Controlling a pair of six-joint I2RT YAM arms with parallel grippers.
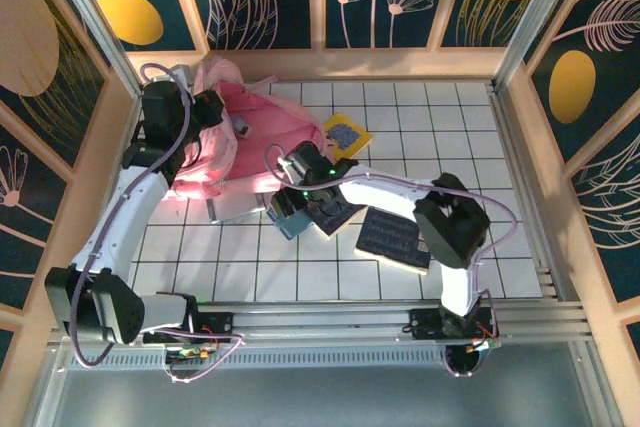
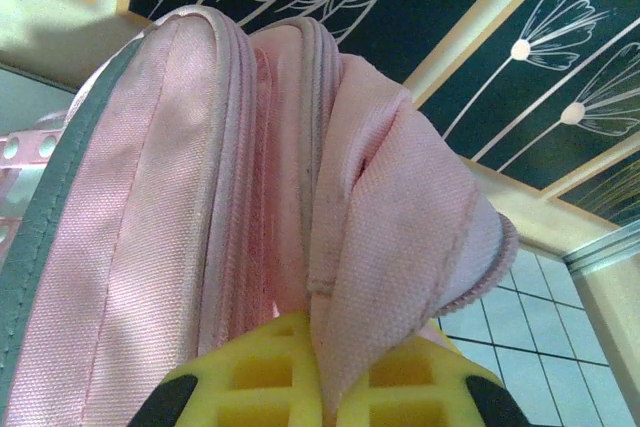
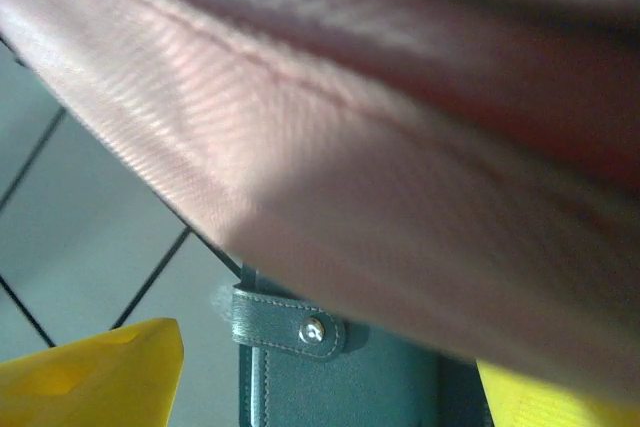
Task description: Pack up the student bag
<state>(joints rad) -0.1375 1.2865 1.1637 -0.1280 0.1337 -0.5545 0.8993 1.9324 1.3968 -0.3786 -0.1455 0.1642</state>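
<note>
The student bag lies slumped at the far left of the tiled worktop, top toward the back wall. My left hand is closed on a fold of its pink fabric: the left wrist view shows the cloth pinched between the yellow fingers and rising above them beside the zip seams. I judge this hold to serve as a lift, raising the upper layer so that the bag's mouth stands off the worktop and a flat item can slide in. My right hand sits low at the bag's near edge over a dark teal case with a snap-fastened strap. Its jaws stand apart, one finger on each side of the case, and bare tile shows between the case's edge and the finger at the lower left of that view, so it grips nothing. Pink fabric overhangs the case from above, which suggests that the case lies partly under the bag's lip; whether it is inside a compartment I cannot tell. A yellow book lies just beside the bag, and a dark flat pad rests near my right arm, both outside the bag, so I judge the packing far from finished. The next move calls for closing on the case without catching the overhanging cloth.
</note>
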